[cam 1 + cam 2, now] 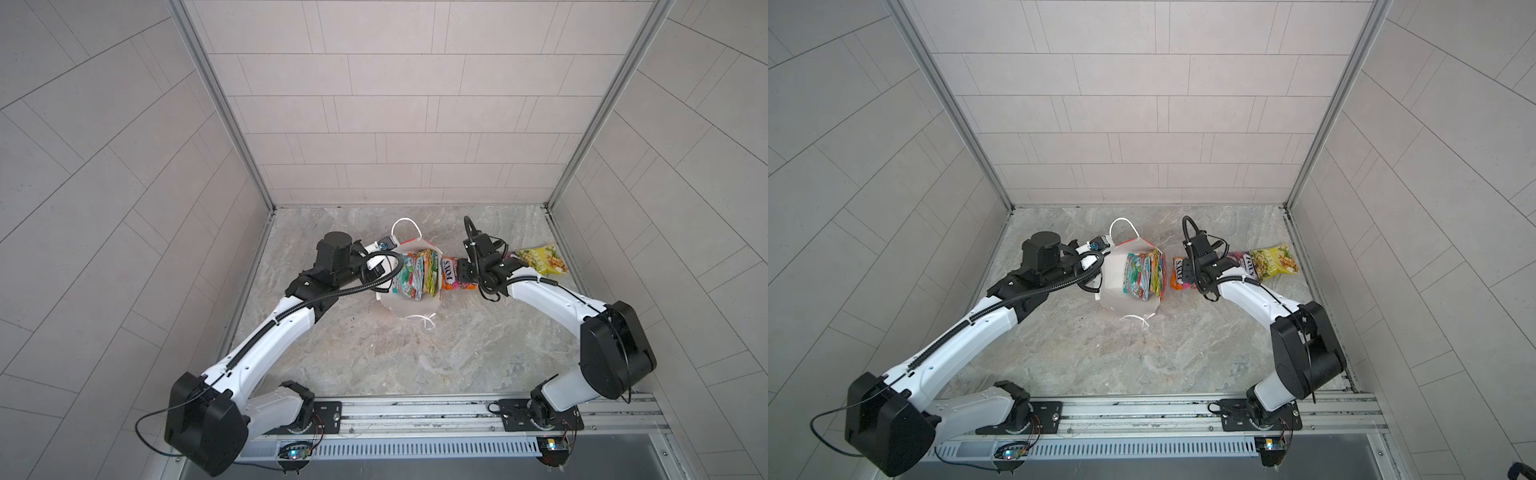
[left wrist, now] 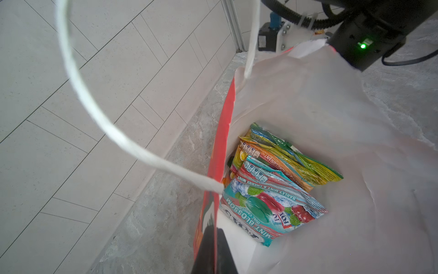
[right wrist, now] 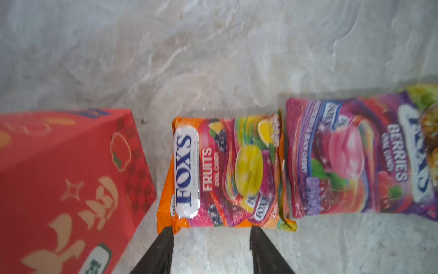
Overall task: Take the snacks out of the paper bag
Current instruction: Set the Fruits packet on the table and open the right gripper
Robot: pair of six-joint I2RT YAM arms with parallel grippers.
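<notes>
The red paper bag (image 1: pixel 409 309) stands open on the table, its white inside showing in both top views (image 1: pixel 1113 286). Several snacks (image 1: pixel 417 276) stand upright inside; a teal mint packet (image 2: pixel 265 208) is to the left of an orange-yellow one (image 2: pixel 284 166). My left gripper (image 2: pixel 214 251) is shut on the bag's red side wall near the rim (image 1: pixel 381 266). An orange FOX'S packet (image 3: pixel 222 173) lies flat on the table beside the bag. My right gripper (image 3: pixel 211 233) is open, its fingertips at that packet's near edge, with nothing between them. A purple packet (image 3: pixel 355 156) and a yellow-green packet (image 1: pixel 542 259) lie further right.
The bag's white cord handles (image 2: pixel 94 111) loop up at the back (image 1: pixel 405 228) and lie at the front (image 1: pixel 424 322). The grey side walls (image 1: pixel 232 232) and back wall close in the marbled table (image 1: pixel 415 365). A metal rail (image 1: pixel 415 409) carrying the arm bases runs along the front.
</notes>
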